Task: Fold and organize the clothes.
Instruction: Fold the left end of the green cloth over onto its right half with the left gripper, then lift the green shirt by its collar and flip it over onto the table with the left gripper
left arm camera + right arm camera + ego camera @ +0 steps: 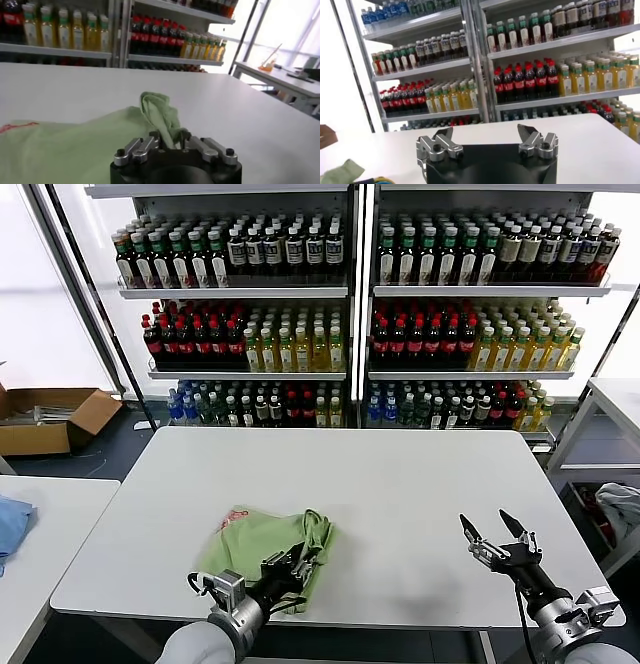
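The clothes are one light green shirt (258,546) lying crumpled near the front edge of the white table (400,484), left of centre. Its red-and-white patch (233,517) shows at the far left edge. My left gripper (298,562) sits low at the shirt's right side. In the left wrist view the shirt (75,145) spreads out flat, and a raised fold (159,112) runs up between the partly parted fingers of the left gripper (171,136). My right gripper (490,529) hovers over bare table at the front right, wide open and empty (485,132).
Shelves of bottles (350,314) stand behind the table. A lower side table (50,524) on the left carries a blue cloth (10,524). A cardboard box (50,419) lies on the floor beyond it. Another table (620,399) and a bin of cloth (615,509) are at the right.
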`<state>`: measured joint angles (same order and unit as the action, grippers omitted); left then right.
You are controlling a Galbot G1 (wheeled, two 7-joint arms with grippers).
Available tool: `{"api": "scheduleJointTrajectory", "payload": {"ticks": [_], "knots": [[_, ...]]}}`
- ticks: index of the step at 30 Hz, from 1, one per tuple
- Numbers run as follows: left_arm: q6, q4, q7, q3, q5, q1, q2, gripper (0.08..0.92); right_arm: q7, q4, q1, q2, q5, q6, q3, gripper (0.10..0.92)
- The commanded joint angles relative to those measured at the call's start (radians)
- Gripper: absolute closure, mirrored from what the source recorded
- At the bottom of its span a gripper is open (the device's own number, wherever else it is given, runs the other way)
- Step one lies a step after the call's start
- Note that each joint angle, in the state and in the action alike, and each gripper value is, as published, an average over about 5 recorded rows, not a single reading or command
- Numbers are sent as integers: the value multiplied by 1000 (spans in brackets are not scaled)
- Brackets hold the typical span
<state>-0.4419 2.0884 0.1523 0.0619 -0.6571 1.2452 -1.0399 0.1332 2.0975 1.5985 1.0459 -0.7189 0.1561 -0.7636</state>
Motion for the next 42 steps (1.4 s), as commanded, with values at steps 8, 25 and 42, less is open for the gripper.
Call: {"api": "scheduleJointTrajectory", "payload": {"ticks": [8,25,42], "knots": [[-22,-47,-58,361,-77,-6,156,385,15,-9,15,5,0,-11,-4,203],[-94,-276,25,289,-129,-72,94,177,18,4,31,4,6,-14,-11,203],[-121,-274,27,237,-152,-49,64,244,16,-3,13,0,5,-14,7,203]]}}
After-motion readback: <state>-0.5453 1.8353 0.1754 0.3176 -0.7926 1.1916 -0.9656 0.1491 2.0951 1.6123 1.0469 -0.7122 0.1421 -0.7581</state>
